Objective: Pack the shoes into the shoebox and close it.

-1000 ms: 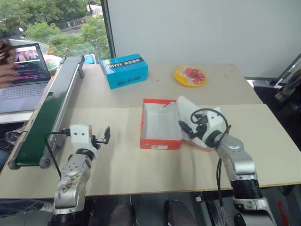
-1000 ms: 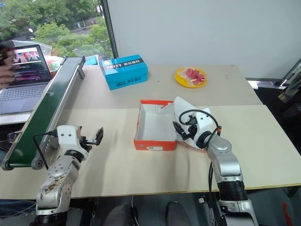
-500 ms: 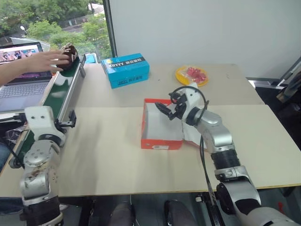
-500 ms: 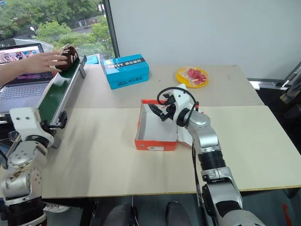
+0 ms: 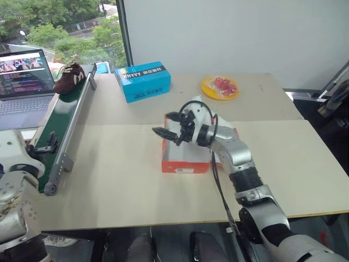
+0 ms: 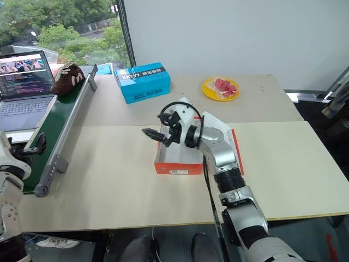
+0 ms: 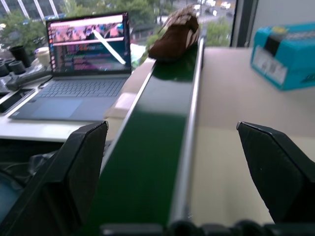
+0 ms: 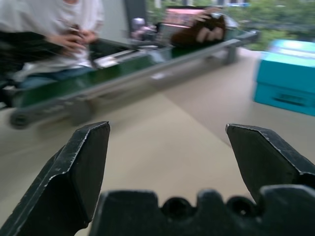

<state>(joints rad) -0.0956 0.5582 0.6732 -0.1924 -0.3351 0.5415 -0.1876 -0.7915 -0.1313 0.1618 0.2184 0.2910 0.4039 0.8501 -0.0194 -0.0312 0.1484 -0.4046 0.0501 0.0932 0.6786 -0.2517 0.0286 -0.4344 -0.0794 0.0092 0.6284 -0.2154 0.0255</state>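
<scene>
Jaws apart on left gripper (image 7: pixel 172 167) at frame's far left, empty; right gripper (image 5: pixel 166 124) likewise, over shoebox (image 5: pixel 185 148). Pale surface (image 5: pixel 120 169): green conveyor (image 5: pixel 62 117), laptop (image 5: pixel 23 76), blue box (image 5: pixel 143 81), yellow plate (image 5: pixel 220 87); window upper left. One brown shoe (image 5: pixel 68 78) sits upper left on conveyor. Shoebox, orange-red, open, centre.

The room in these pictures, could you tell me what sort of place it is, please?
Probably an office or lab set up for robot trials: a green conveyor belt on a beige table, an open laptop, a big window.
</scene>
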